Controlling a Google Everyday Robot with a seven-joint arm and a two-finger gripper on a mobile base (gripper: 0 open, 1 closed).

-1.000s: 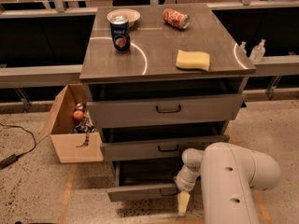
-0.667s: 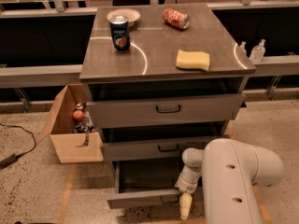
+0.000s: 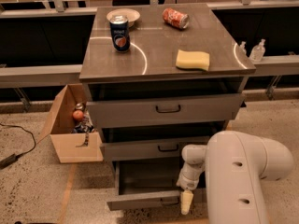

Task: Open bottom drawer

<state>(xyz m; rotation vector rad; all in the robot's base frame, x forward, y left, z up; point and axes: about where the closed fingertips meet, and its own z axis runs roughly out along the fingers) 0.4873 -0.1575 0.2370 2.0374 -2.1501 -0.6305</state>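
Note:
The bottom drawer is a grey metal drawer with the shortest front panel, and it stands pulled out from the cabinet with its dark inside showing. Its small black bar handle sits in the middle of the front. My gripper hangs from the white arm, pointing down. It is near the drawer front's middle, right beside the handle. The mid-sized drawer and the tallest drawer above also stand slightly out.
On the cabinet top are a blue can, a bowl, a red can on its side and a yellow sponge. An open cardboard box stands on the floor at the left. Two small bottles stand at the right.
The bottom drawer has slid a little further out toward the camera, and my gripper has moved with its front panel.

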